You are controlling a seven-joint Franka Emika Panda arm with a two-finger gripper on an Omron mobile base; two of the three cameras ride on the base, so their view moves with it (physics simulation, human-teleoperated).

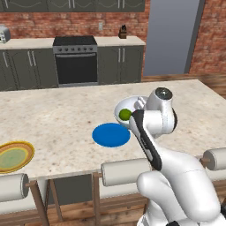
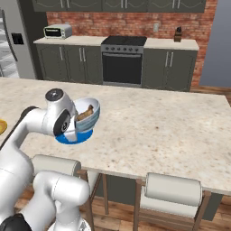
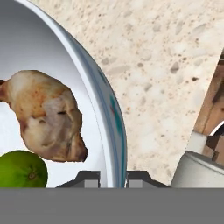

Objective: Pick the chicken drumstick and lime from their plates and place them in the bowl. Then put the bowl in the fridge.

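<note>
The end effector (image 3: 113,175) is pinched narrow on the rim of the bowl (image 3: 114,131), one fingertip inside the wall and one outside, so the bowl hangs from that single edge. The chicken drumstick (image 3: 48,118) and the lime (image 3: 22,170) both lie inside the bowl, touching each other, with the drumstick nearer the gripped edge. In the right base view the bowl (image 2: 88,116) sits above the blue plate (image 2: 74,137), apparently lifted clear of the worktop (image 2: 158,126). The other plate (image 1: 13,156), yellow-rimmed, lies well away from the bowl at the worktop's near edge and now carries nothing.

The step in hand appears to be the carry to the fridge (image 2: 9,40), which stands beyond the far end of the worktop from the bowl, past the toaster oven (image 2: 57,30).

To do it well, the arm should keep the bowl level: a one-sided rim grip lets the bowl tip away from the fingers, and the round lime would roll first. Motion should be slow and smooth, with no sharp wrist turns, and the pinch should not loosen. The bowl should ride high enough to clear the worktop and the stools (image 2: 171,187) while the base drives round. At the fridge, the bowl should go in flat onto a shelf before the fingers release.
</note>
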